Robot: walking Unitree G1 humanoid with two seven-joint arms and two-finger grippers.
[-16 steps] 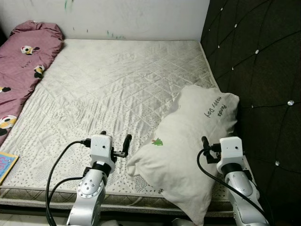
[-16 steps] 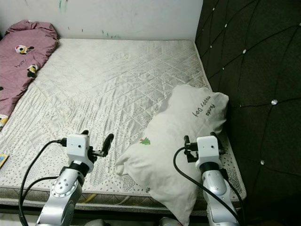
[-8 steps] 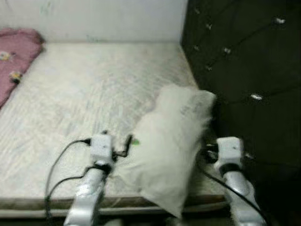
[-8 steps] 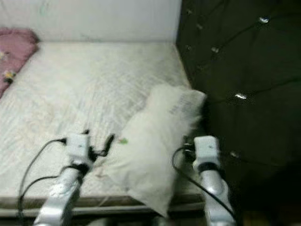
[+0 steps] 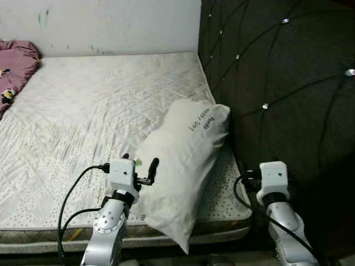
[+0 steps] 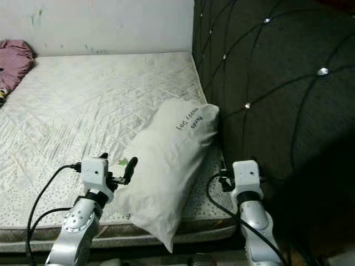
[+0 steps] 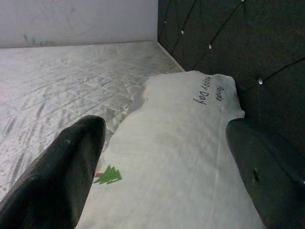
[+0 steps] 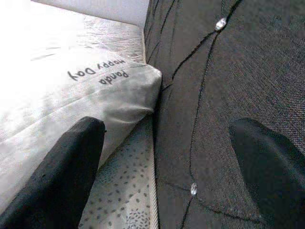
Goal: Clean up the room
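Here, the pillow lies at an angle in the centre of the head frame, on the mattress, its upper end with the dark lettering against the headboard and its lower corner hanging over the near mattress edge at bottom centre. The left gripper sits at lower left of centre, just beside the pillow's left edge; in the wrist view its fingers are spread wide over the pillow's near end and grasp nothing. The right gripper is at lower right, by the headboard, its fingers likewise wide apart and empty, one toward the pillow and one before the dark tufted fabric. A pink blanket lies at the far upper left.
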